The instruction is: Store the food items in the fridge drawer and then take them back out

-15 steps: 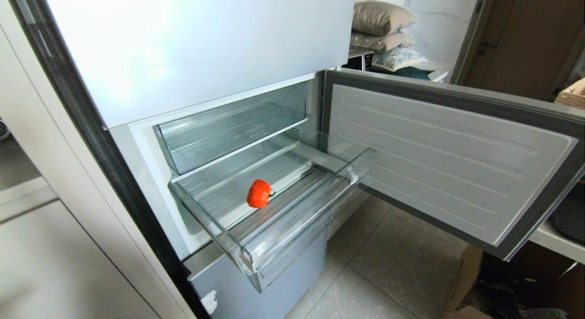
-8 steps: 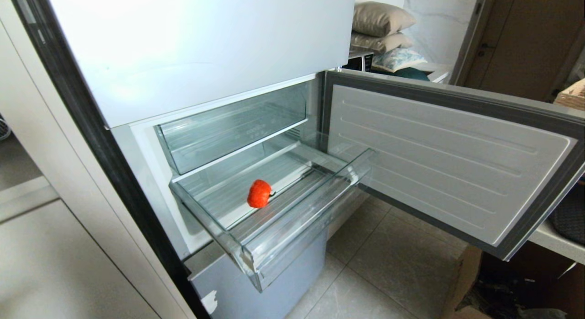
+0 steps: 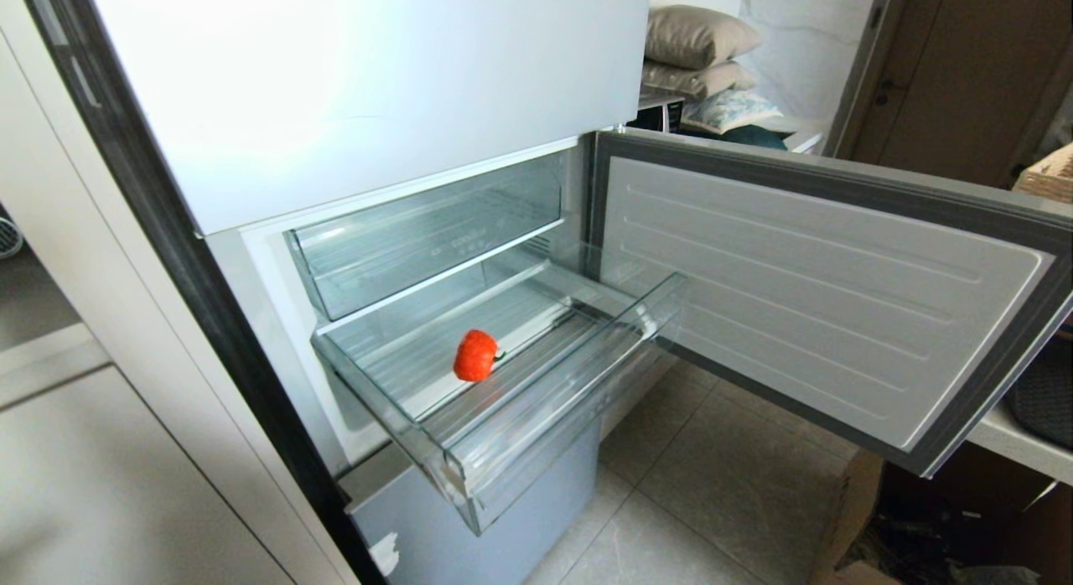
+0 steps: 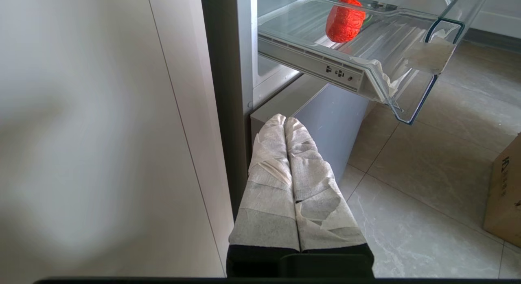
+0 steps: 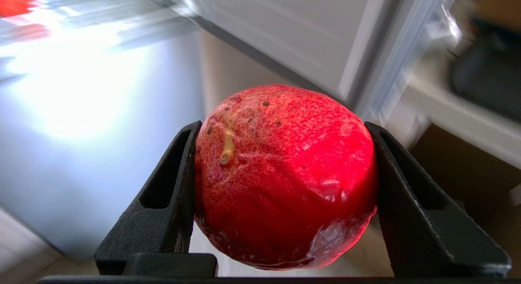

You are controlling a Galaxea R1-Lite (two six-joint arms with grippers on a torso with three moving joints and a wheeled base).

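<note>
1. Right wrist view: my right gripper (image 5: 285,186) pinches a round red speckled fruit (image 5: 285,174), one black finger pressed to each flank, so the jaws stand wide only because the fruit is wide. The grip sits across its middle, which I judge keeps it from rolling out.
2. Behind the fruit the surroundings are smeared, so I cannot place this hand exactly; it is outside the head view.
3. My left gripper (image 4: 285,125) hangs low beside the fridge's dark edge, its cloth-wrapped fingers (image 4: 270,170) pressed together on nothing, parked out of the way.
4. The fridge drawer (image 3: 545,417) stands pulled out, with the open fridge door (image 3: 821,292) swung to the right, leaving room to reach in from above.
5. The ribbed orange-red ball (image 3: 475,355) rests on the drawer's ribbed floor, around mid-depth and well clear of the front lip.
6. One item in the drawer and one in my jaws: whether I am storing or retrieving, I cannot tell.
</note>
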